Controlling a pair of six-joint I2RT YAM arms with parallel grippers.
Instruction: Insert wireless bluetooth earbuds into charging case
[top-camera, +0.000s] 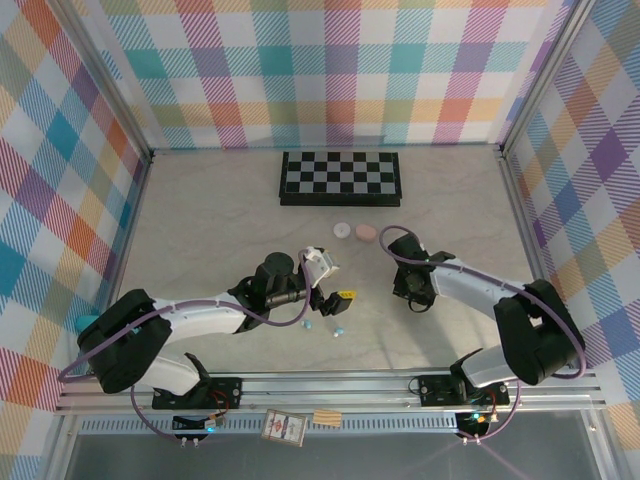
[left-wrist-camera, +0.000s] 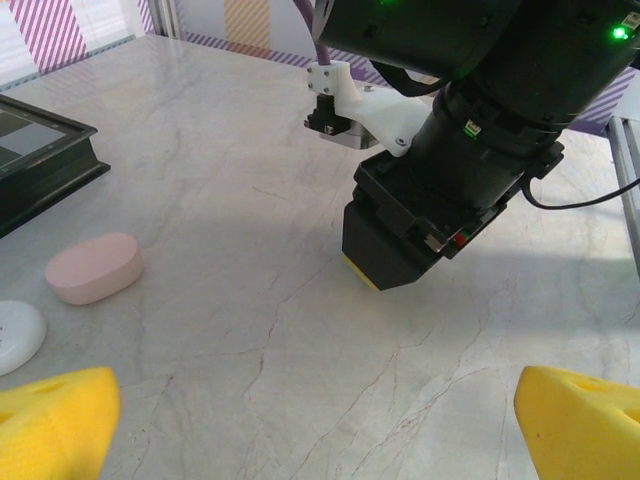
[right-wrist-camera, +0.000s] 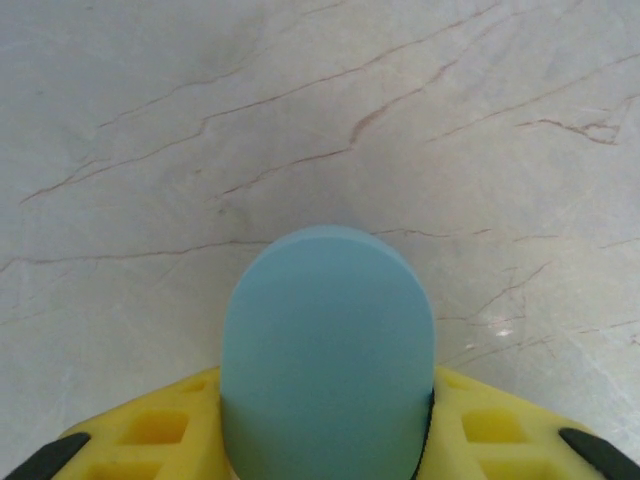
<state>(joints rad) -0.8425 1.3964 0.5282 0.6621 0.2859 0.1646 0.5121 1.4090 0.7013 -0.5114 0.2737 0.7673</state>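
Earbuds (top-camera: 337, 331) lie loose, well short of the chessboard (top-camera: 340, 178). Nearer that board we see the left gripper (top-camera: 340, 298) spread wide and the right gripper (right-wrist-camera: 327, 440) pinching a teal case (right-wrist-camera: 328, 320); a pink case (top-camera: 366, 232) sits just before it.

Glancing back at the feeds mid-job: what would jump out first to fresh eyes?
The pale blue rounded plastic case looms closest, wedged between the right gripper's yellow fingers, with the marble table behind. At the table's far side lies a black-and-white chessboard, with a round white case and a pink pebble-shaped case just in front of it. The left gripper hangs wide open.
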